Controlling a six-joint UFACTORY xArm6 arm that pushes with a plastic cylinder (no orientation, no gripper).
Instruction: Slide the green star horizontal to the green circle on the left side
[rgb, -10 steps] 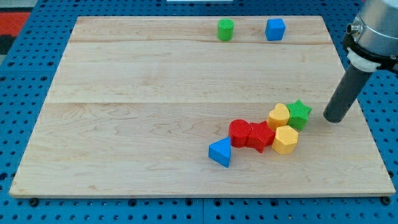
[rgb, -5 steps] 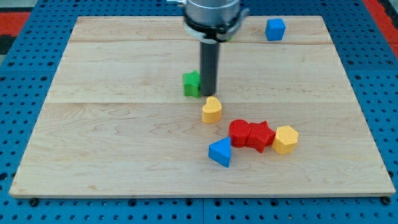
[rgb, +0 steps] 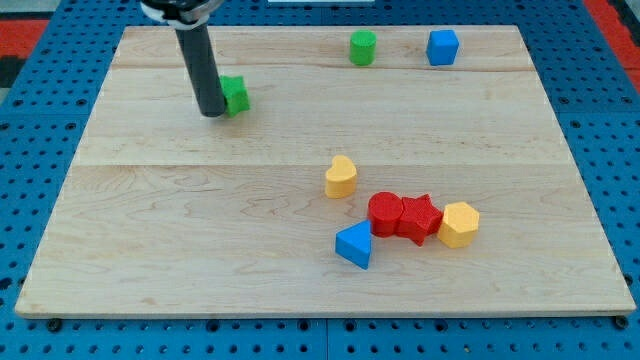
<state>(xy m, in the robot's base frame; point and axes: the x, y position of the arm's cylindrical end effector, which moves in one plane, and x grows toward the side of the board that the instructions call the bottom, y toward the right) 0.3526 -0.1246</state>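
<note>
The green star (rgb: 234, 95) lies on the wooden board at the upper left of the middle. My tip (rgb: 211, 112) stands right against its left side, touching or nearly touching it. The green circle (rgb: 363, 47) stands near the board's top edge, well to the right of the star and a little higher in the view.
A blue cube (rgb: 442, 47) sits right of the green circle. A yellow heart-like block (rgb: 340, 177) lies mid-board. Below it to the right, a red cylinder (rgb: 385, 213), a red star (rgb: 421, 218) and a yellow hexagon (rgb: 459, 224) form a row, with a blue triangle (rgb: 354, 245) beneath.
The green star went from the right-hand cluster up and left across the board, pushed by my tip. The yellow heart was dragged left to mid-board. My tip now stands left of the star.
</note>
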